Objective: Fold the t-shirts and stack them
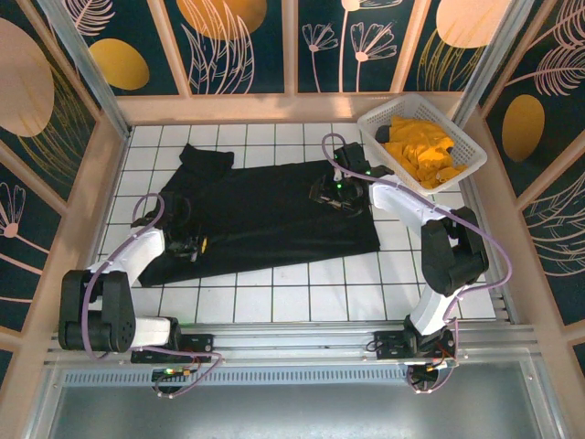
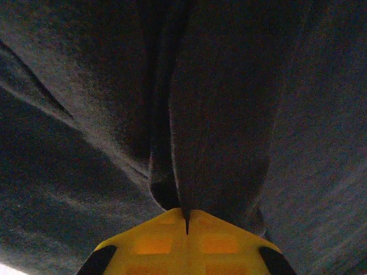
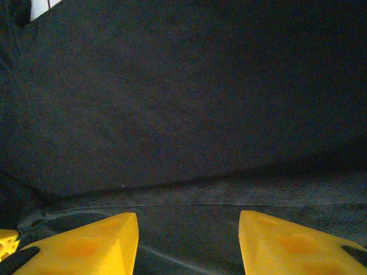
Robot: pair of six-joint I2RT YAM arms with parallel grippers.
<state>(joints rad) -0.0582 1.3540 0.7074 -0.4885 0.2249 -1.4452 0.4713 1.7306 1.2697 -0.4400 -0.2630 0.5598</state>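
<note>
— Black t-shirt (image 1: 265, 215)?
— Spread across the tiled table (image 1: 274, 293). Orange-yellow t-shirts (image 1: 422, 151) heaped in the white basket (image 1: 457, 133) (far right corner).
— Left gripper (image 2: 186, 220)?
— Bent low at the near-left hem, fingers pressed together, pinching a fold.
— Right gripper (image 3: 188, 229)?
— Reached over the far-right part, fingers spread above the cloth.

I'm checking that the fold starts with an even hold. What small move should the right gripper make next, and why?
Probably none yet: keep the right gripper still and open over the black t-shirt. Its fingers stand apart too high above the black cloth to grip it, while the left gripper is pinched shut on a ridge of the same shirt.
</note>
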